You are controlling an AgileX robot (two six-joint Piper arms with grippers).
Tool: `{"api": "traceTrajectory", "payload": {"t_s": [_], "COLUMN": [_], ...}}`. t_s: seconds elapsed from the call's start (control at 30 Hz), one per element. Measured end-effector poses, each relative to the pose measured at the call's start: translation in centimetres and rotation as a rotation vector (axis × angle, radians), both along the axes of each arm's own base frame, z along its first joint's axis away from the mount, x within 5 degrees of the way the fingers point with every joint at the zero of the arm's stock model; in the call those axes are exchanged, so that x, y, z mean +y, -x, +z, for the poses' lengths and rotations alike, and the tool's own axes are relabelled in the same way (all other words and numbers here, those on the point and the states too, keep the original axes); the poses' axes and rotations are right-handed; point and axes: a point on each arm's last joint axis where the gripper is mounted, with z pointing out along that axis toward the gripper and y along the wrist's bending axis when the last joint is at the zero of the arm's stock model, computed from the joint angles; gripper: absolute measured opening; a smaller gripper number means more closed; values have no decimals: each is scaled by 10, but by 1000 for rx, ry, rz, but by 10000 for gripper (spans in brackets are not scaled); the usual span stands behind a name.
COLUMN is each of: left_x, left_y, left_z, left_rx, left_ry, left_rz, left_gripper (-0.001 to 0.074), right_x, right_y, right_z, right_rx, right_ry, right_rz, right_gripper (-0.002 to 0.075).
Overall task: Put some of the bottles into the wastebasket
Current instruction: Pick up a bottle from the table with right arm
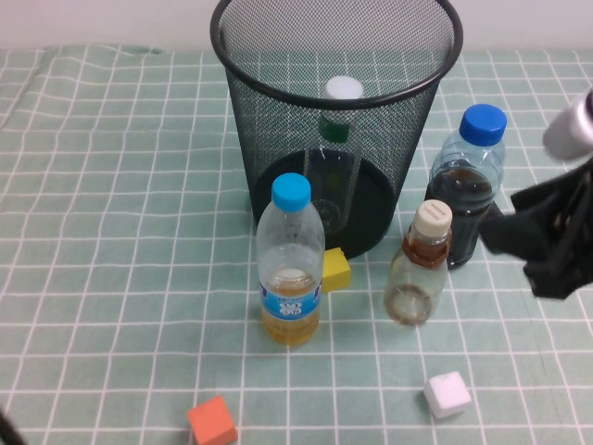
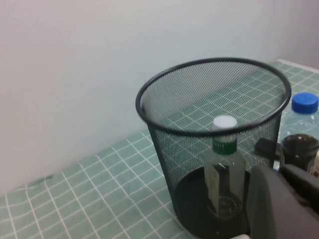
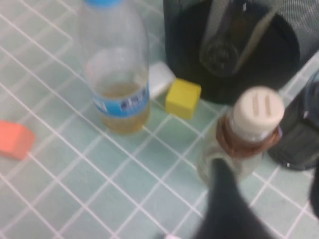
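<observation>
The black wire-mesh wastebasket [image 1: 278, 139] stands at the back centre. The white-capped bottle with a green neck band [image 1: 341, 93] stands upright inside it, and it also shows in the left wrist view [image 2: 225, 164]. The beige-capped bottle with a brown neck label [image 1: 422, 264] stands upright on the cloth, in front of the bin to its right. My right gripper [image 1: 514, 236] is open and empty just to the right of this bottle; in the right wrist view [image 3: 269, 209] one finger [image 3: 224, 204] is close against the bottle [image 3: 251, 119]. My left gripper [image 2: 286, 199] is at the front left, away from the bin.
A light-blue-capped bottle with yellow liquid [image 1: 290, 264] stands in front of the bin. A dark-blue-capped bottle with dark liquid [image 1: 471, 185] stands right of the bin, close to my right gripper. A yellow cube [image 1: 334, 270], an orange cube [image 1: 212, 420] and a white cube [image 1: 447, 394] lie on the green checked cloth.
</observation>
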Motion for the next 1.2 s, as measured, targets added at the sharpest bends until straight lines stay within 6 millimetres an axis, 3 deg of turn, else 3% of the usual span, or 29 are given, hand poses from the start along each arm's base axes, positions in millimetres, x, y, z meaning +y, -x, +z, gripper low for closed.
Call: {"api": "traceTrajectory", "payload": {"t_s": [0.13, 0.23, 0.5, 0.83, 0.97, 1.2], "left_x": [5, 4, -3, -6, -6, -6], "left_y": [6, 4, -12, -19, -19, -18], "left_z": [-53, -76, -86, -87, -87, -89], "left_rx": [-25, 20, 82, 88, 88, 105], "left_ry": [61, 64, 66, 66, 68, 60], "left_rz": [26, 33, 43, 49, 49, 46], "left_gripper": [-3, -3, -3, -3, -3, -4], "right_x": [6, 11, 21, 34, 42, 48], "right_y": [-5, -9, -41, -63, -77, -77], "right_z": [-18, -25, -49, -75, -76, -82], "right_rx": [-96, -141, -135, -77, -74, -21], "right_ry": [-75, -88, -94, -79, -92, -115], "right_rz": [-6, 11, -66, -51, -45, -2], "right_gripper": [557, 568, 568, 566, 461, 76]}}
